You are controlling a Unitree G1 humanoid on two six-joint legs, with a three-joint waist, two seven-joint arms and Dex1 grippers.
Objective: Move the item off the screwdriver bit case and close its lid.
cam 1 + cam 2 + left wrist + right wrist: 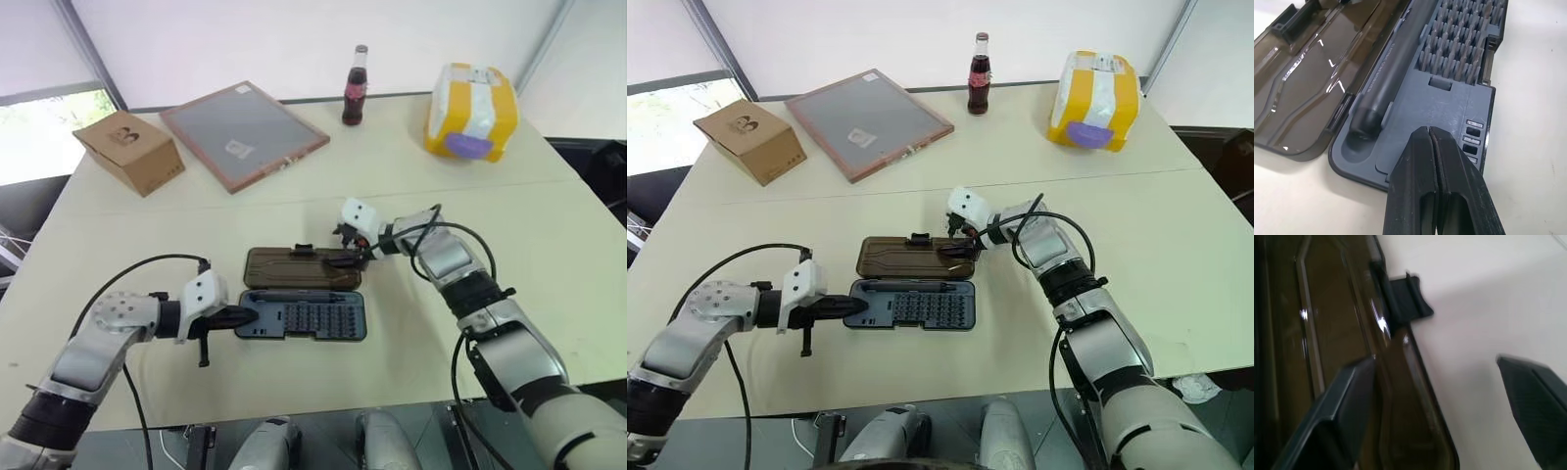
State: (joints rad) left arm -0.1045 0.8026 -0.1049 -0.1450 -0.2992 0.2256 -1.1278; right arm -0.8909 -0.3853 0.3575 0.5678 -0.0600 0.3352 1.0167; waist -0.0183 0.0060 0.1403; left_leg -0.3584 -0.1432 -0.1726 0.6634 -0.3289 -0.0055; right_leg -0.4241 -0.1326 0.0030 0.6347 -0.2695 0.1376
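I pin the screwdriver bit case [302, 315] tray with my closed left gripper [1431, 142] while my open right gripper [1449, 396] straddles the lid [1342, 333] edge beside the latch [1408, 296], needing a firm pinch before folding.

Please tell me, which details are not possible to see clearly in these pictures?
- Print on the cola bottle: too small in the eye views.
- Far end of the lid: cut off by the left wrist view's edge.
- Whether the right pincer touches the lid: blurred in its wrist view.
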